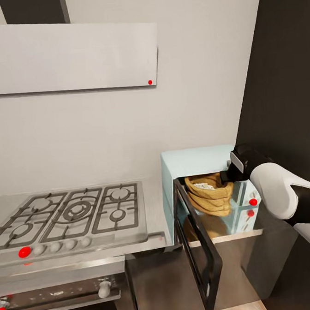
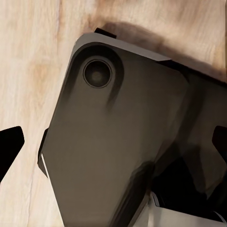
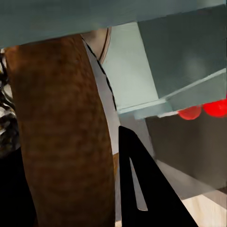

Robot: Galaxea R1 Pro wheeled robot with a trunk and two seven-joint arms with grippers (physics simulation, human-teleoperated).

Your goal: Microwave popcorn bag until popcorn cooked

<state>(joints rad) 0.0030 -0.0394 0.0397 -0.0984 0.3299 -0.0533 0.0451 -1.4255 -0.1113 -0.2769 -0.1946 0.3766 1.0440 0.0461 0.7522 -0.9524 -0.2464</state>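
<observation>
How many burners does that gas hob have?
5 show on the gas hob: two at its left, a big ringed one in the middle, and two at its right.

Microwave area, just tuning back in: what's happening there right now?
The right gripper is at the rim of the popcorn bag, which sits in the mouth of the pale blue microwave. The microwave door hangs wide open. Whether the jaws are clamped on the bag cannot be told. The gas hob beside it is untouched. The left wrist view looks down at the wood floor.
</observation>
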